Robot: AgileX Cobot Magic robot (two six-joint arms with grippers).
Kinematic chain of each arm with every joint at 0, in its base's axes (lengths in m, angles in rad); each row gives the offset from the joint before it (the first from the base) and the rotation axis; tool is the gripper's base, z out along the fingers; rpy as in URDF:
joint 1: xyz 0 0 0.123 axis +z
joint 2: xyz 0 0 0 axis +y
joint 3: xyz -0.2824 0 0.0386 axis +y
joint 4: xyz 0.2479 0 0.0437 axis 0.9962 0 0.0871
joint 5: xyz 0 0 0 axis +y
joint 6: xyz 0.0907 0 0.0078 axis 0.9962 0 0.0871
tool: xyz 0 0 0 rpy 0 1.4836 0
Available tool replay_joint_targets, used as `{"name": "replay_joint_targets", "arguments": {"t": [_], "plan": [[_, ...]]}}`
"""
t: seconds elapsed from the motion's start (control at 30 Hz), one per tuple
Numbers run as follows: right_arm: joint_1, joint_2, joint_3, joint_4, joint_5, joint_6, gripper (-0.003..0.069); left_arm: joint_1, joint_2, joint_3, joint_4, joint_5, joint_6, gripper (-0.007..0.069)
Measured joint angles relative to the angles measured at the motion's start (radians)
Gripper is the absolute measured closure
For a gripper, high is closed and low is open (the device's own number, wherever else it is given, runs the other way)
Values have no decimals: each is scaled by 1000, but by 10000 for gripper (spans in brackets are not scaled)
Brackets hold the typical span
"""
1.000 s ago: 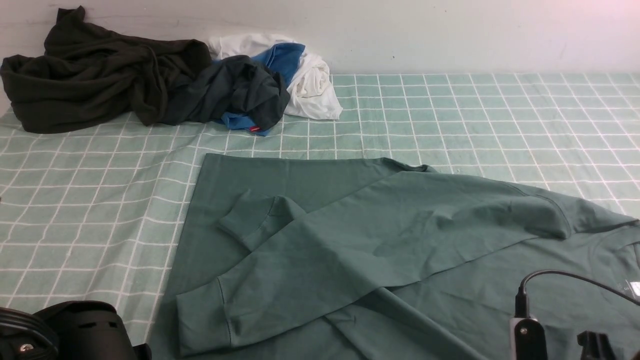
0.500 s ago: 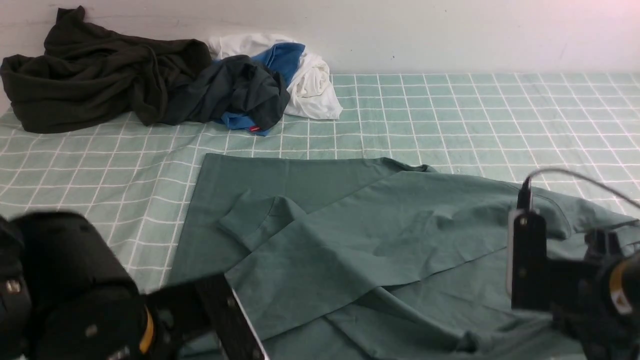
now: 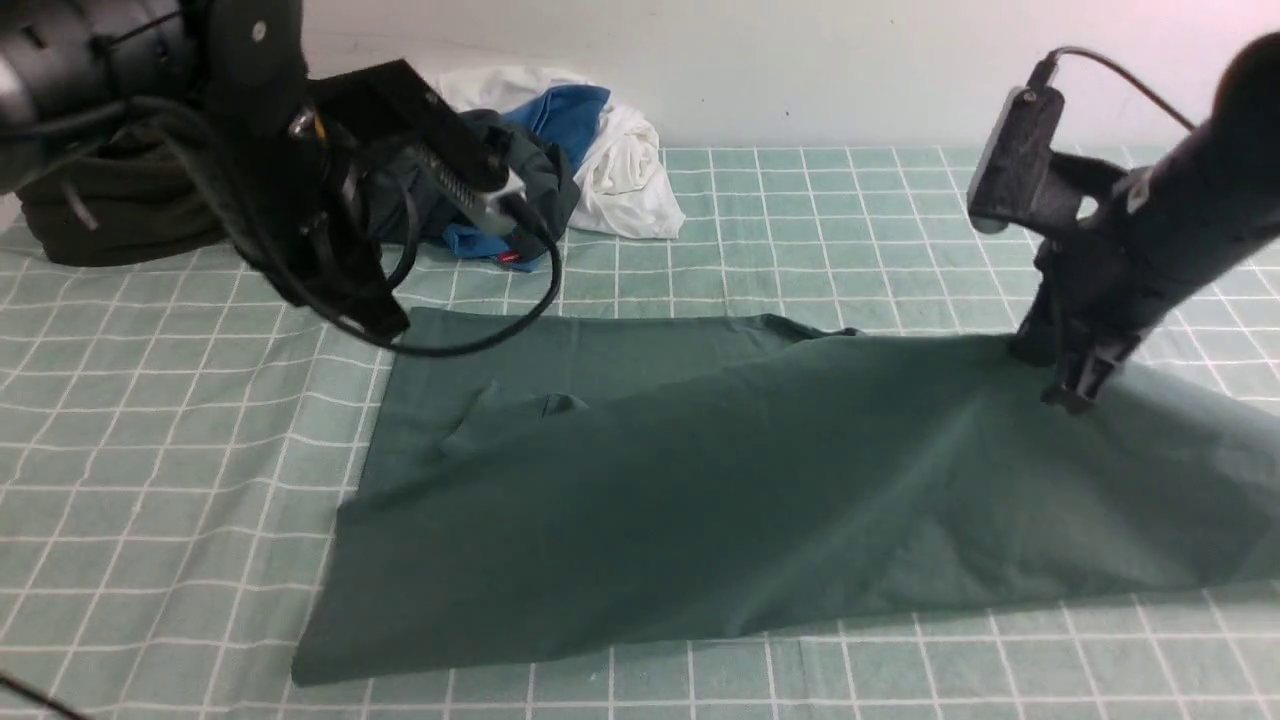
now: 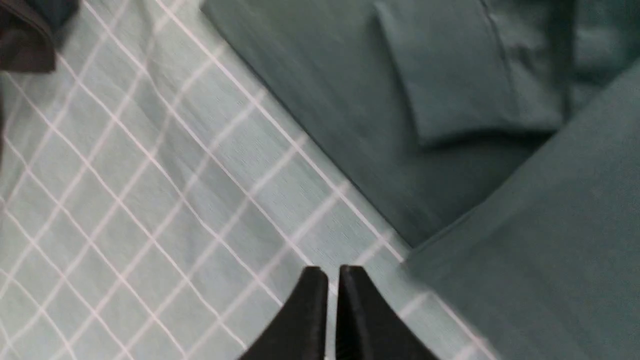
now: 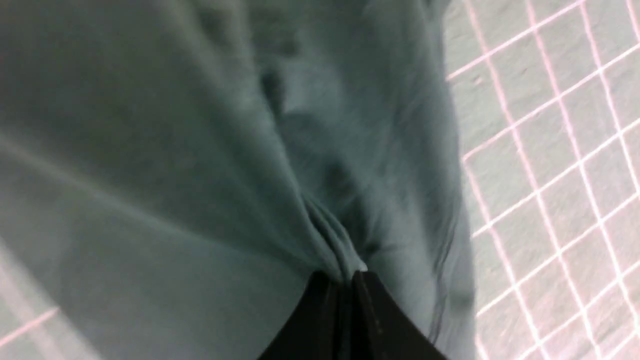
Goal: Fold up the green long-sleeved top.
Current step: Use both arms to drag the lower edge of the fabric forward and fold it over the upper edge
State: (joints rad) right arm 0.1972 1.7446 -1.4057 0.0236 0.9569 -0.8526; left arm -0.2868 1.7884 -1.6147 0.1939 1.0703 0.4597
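The green long-sleeved top [image 3: 700, 500] lies on the grid cloth, its near part turned over toward the far side and covering most of the sleeves. One cuff [image 3: 520, 408] still peeks out at the left. My right gripper [image 3: 1072, 395] is at the top's far right edge, shut on a bunched pinch of the green fabric [image 5: 330, 235]. My left gripper [image 3: 388, 325] hangs by the top's far left corner. Its fingers [image 4: 312, 300] are pressed together with nothing between them, over grid cloth beside the top's edge [image 4: 540, 280].
A heap of very dark garments [image 3: 100, 210] sits at the back left against the wall, with blue and white clothes [image 3: 610, 150] beside it. The mint cloth with white grid lines [image 3: 150, 450] covers the whole surface. The left arm's cable [image 3: 470, 340] droops over the top's far edge.
Both arms have swung up from the near edge to the far side. The near part of the top has come over with them and now covers the sleeves.
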Motion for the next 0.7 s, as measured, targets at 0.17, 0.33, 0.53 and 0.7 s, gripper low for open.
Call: {"name": "replay_joint_targets", "arguments": {"t": [0.17,0.33,0.53,0.7], "plan": [[-26,167,-154,9,4,41,648,37,199,-186,-23,26,11,607],[-27,233,-187,9,60,72,648,41,259,-193,-143,128,20,606],[-28,237,-189,8,110,68,648,41,244,-83,-279,141,32,550],[-29,237,-191,10,118,68,648,41,208,103,-304,141,62,426]]}}
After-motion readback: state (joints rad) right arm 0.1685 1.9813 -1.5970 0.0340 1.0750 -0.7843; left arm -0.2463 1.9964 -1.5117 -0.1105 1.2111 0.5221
